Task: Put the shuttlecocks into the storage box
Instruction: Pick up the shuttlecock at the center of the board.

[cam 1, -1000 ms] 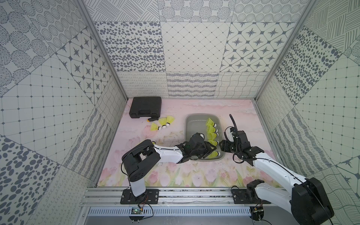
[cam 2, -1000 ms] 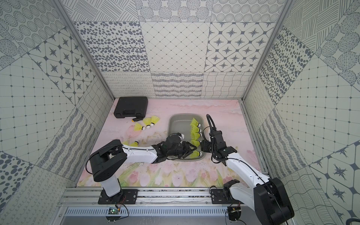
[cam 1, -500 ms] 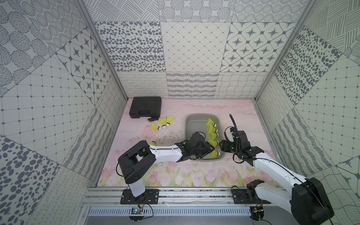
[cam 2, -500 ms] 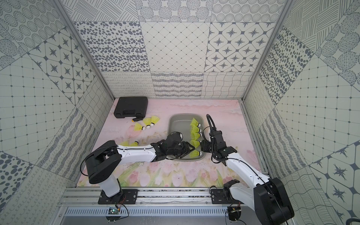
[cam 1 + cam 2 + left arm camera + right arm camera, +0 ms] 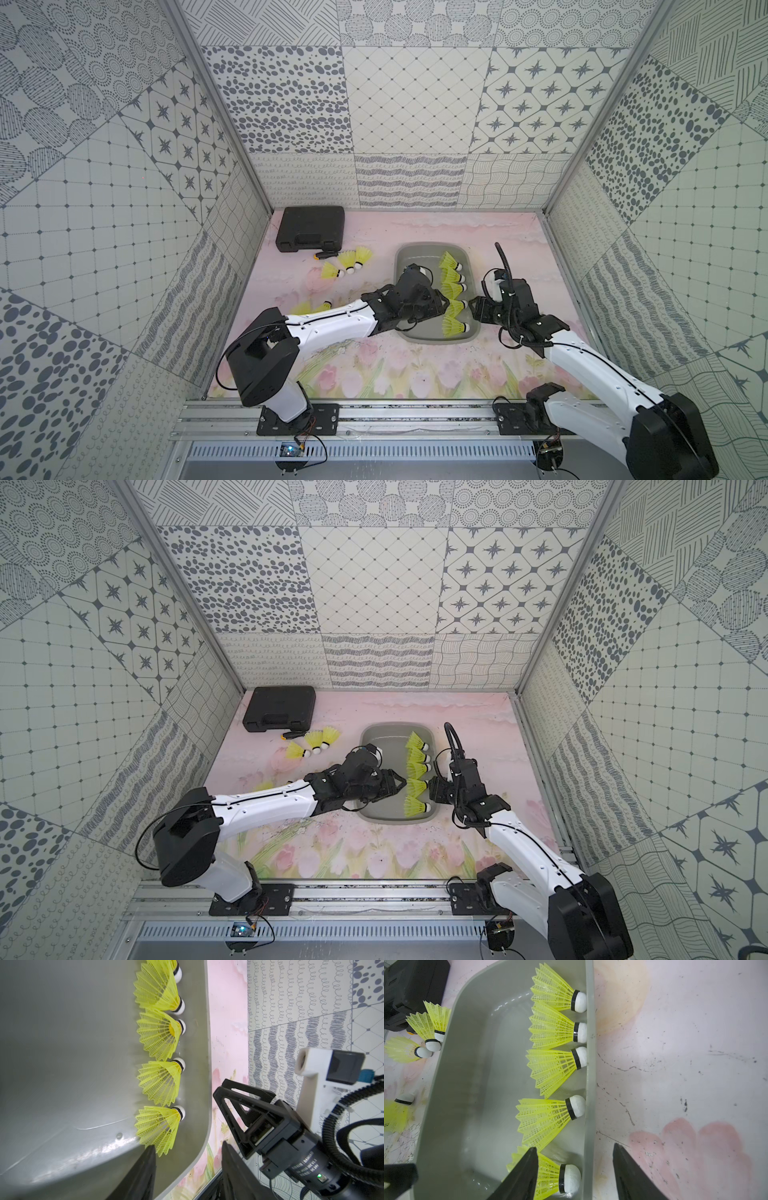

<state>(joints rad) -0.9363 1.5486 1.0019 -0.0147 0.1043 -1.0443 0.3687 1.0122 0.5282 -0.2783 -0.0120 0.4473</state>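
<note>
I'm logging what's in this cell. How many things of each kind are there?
Shuttlecocks: 9 sure, 5 in the box and 4 on the mat; a tenth looks likely, partly hidden
Box: 1
Case: 1
Screwdriver: 1
Total: 12, likely 13

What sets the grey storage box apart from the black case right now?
The storage box is grey and open-topped; the black case is dark and shut. The storage box holds five shuttlecocks in a row; the black case shows no contents and sits in the far corner. Both lie flat on the mat.
</note>
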